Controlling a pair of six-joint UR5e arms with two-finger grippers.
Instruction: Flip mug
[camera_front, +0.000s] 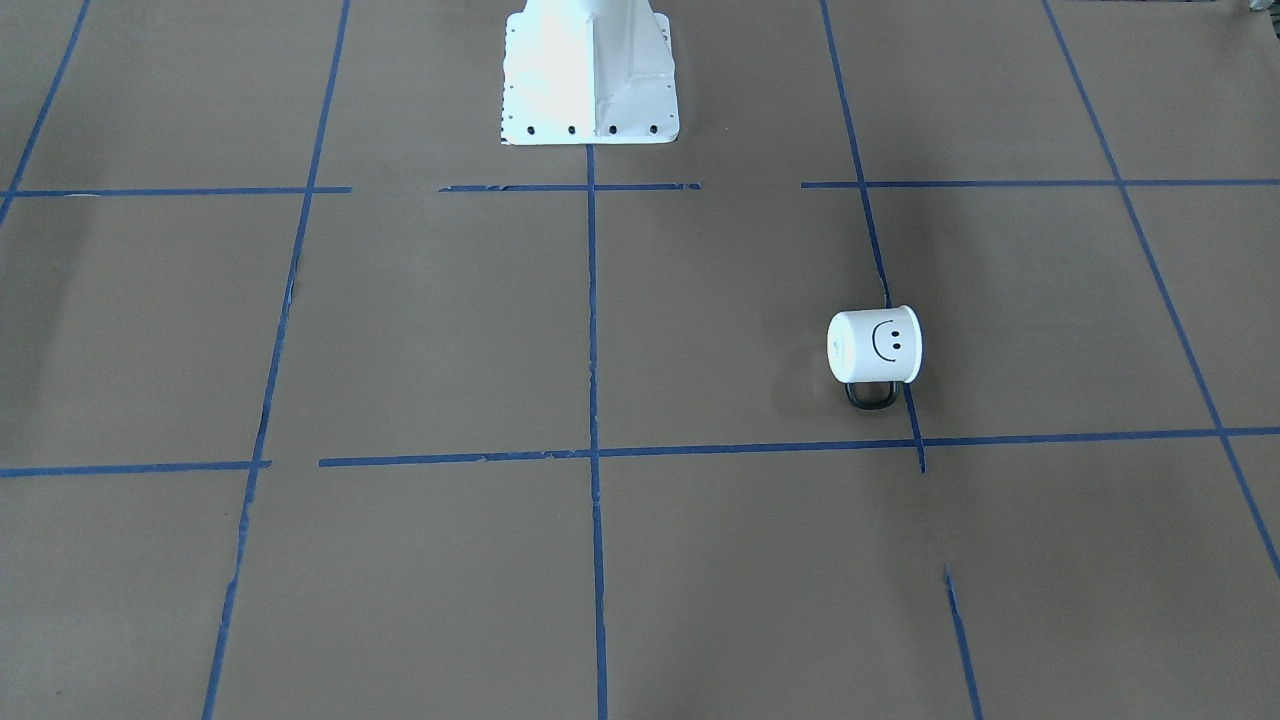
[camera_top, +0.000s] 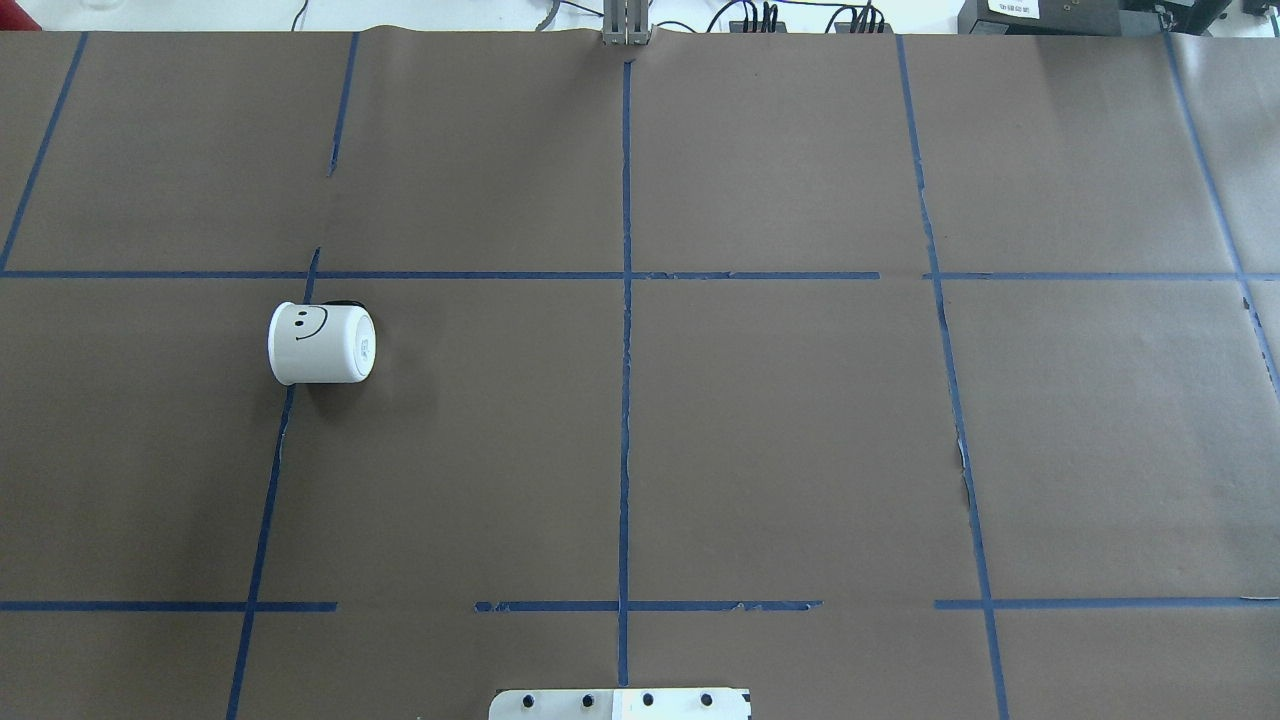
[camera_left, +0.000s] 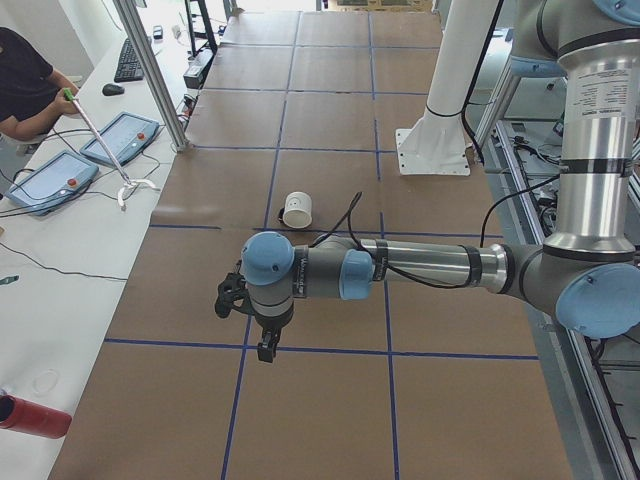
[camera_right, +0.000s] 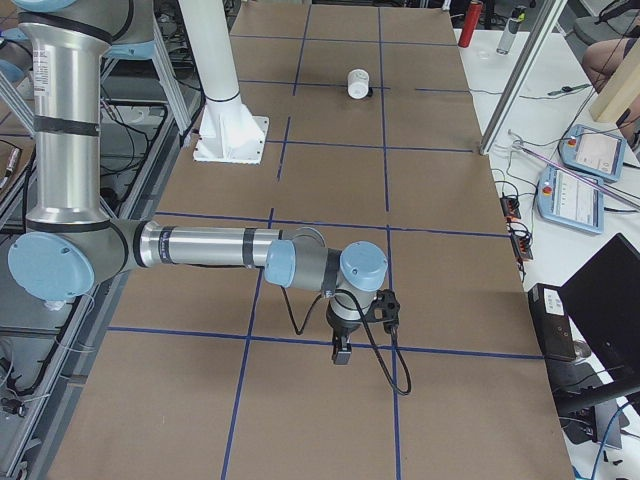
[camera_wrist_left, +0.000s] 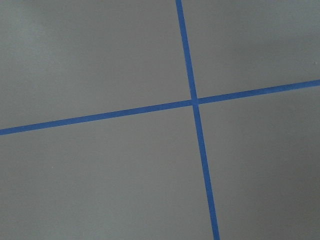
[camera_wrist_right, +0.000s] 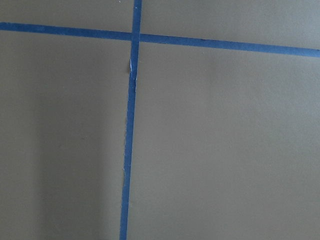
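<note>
small white cylindrical mug (camera_front: 873, 345), black smiley and black loop handle: on its side across a blue tape line (camera_top: 287, 405), left half of brown paper desk (camera_top: 800, 450), so not yet flipped; left hand (camera_left: 266, 348), right hand (camera_right: 341, 353): well apart from it, open or closed cannot be told.

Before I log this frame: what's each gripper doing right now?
Left gripper: cannot tell, open or shut.
Right gripper: cannot tell either.
The mug lies apart from both, held by neither.
</note>
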